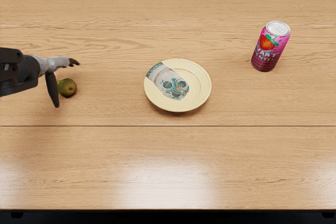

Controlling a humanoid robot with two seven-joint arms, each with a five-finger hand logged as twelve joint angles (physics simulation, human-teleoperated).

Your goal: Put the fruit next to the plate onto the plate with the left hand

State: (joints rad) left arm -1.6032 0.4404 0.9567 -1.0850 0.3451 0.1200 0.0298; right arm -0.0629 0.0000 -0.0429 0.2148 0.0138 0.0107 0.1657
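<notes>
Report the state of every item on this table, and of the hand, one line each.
Small green-brown pear: lying on the wooden table, left of the plate, not grasped.
Round cream plate with a patterned centre: flat on the table, without the pear.
Pink soda can: standing upright, right of the plate.
Left hand: open, holding nothing, close beside the pear.

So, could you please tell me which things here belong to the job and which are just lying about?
Job: left hand, open; green fruit beside it; cream patterned plate, nothing on it.
Lying about: pink soda can, upright on the table.
</notes>
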